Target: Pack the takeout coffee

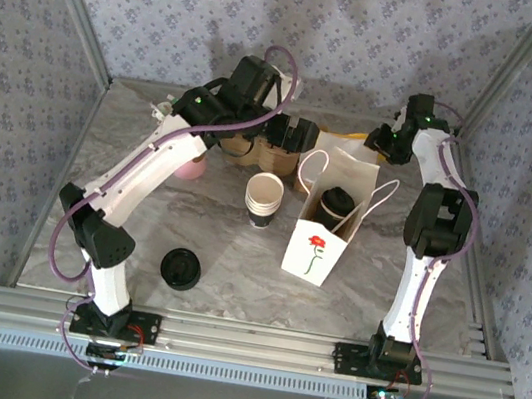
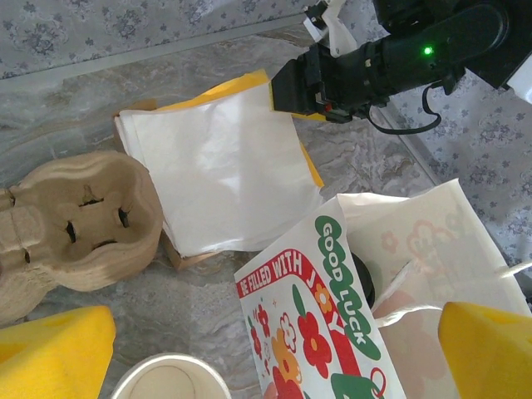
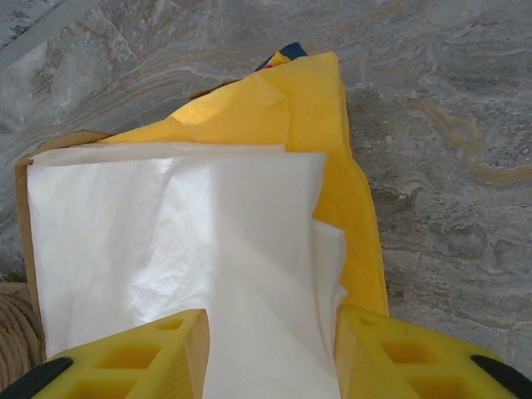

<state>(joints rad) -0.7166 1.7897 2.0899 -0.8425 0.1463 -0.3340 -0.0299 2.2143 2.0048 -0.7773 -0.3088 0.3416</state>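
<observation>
- One coffee cup [image 1: 337, 207], black lid on, upright inside white gift bag [image 1: 316, 253], centre of overhead frame; cup itself apparently packed.
- Left gripper [image 2: 270, 353]: jaws at widest, empty, near bag, up and left of it in overhead frame.
- Right gripper [image 3: 273, 357]: jaws about half wide, low over white paper sheets [image 3: 174, 241] lying on a yellow sheet [image 3: 332, 133], upper middle of overhead frame; nothing visibly pinched, contact with paper uncertain.
- Risk: several sheets lifted together, or one creased or torn, if fingers close on the stack edge instead of a single layer.
- Risk: bag tall and probably light; likely to tip and spill the cup if struck by an arm or snagged at a handle.
- Risk: both arms close together above the papers; collision possible on a careless swing.
- Given by overhead view, not by right wrist view: bag with cup, stack of cups [image 1: 264, 199] just left of bag, loose lid [image 1: 180, 269] at lower left.
- Given by left wrist view, not by overhead: "GOOD LUCK" print on bag side; holes of moulded cup carrier [image 2: 79, 220] at left edge.
- Given by right wrist view: layering, white over yellow over brown card.
</observation>
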